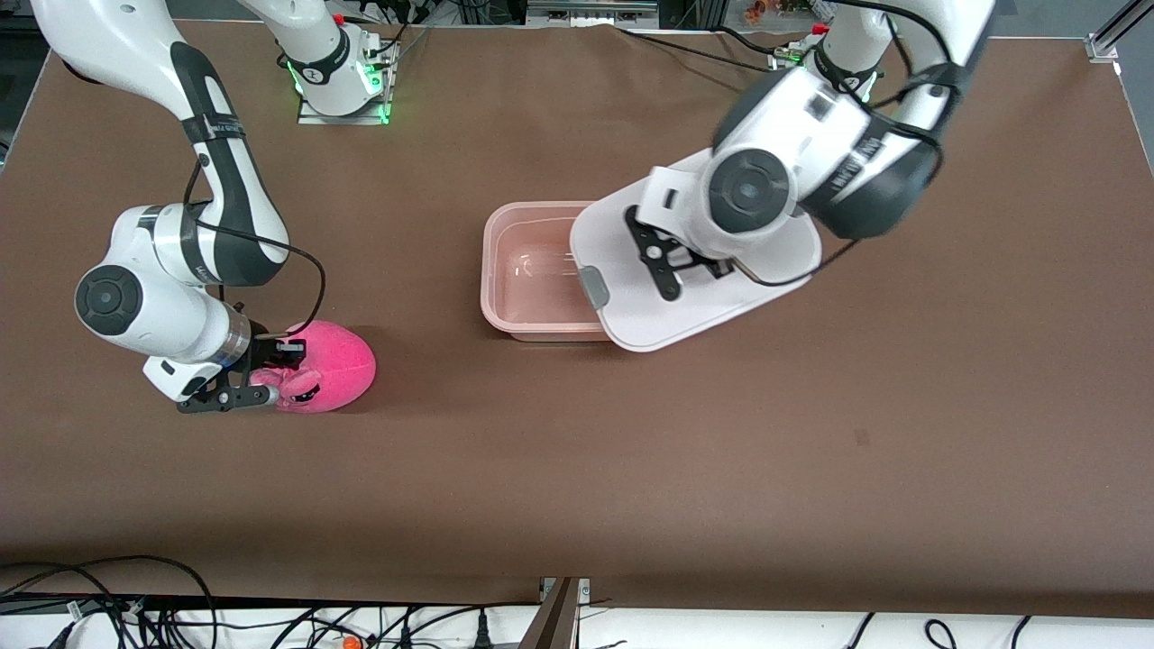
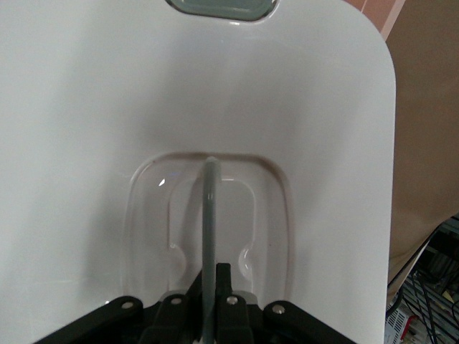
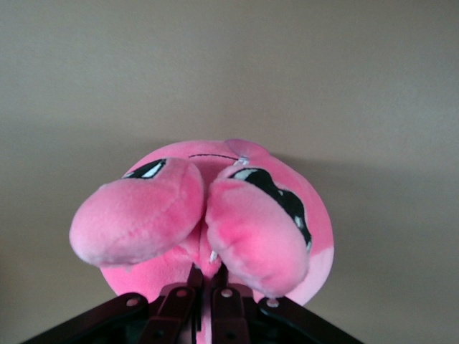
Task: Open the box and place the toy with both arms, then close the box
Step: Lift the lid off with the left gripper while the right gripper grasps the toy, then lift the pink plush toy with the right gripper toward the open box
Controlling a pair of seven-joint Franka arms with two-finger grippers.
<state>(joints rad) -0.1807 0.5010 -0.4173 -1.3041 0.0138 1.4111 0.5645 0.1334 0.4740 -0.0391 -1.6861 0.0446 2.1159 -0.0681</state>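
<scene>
The pinkish box (image 1: 492,261) stands open mid-table, and the part of its inside that shows is empty. My left gripper (image 1: 674,263) is shut on the clear handle (image 2: 210,208) of the white lid (image 1: 672,320). It holds the lid tilted over the box's end toward the left arm. The lid (image 2: 107,107) fills the left wrist view, with my left gripper (image 2: 211,278) closed round the handle. The pink plush toy (image 1: 338,361) is at table level toward the right arm's end. My right gripper (image 1: 269,377) is shut on a fold of the toy (image 3: 150,215), also seen in the right wrist view (image 3: 209,276).
A grey clip (image 1: 595,287) sits on the lid's edge over the box. The brown table (image 1: 631,469) stretches wide and bare nearer the front camera. Cables (image 1: 108,604) lie along that front edge. The arm bases stand along the table's edge farthest from the camera.
</scene>
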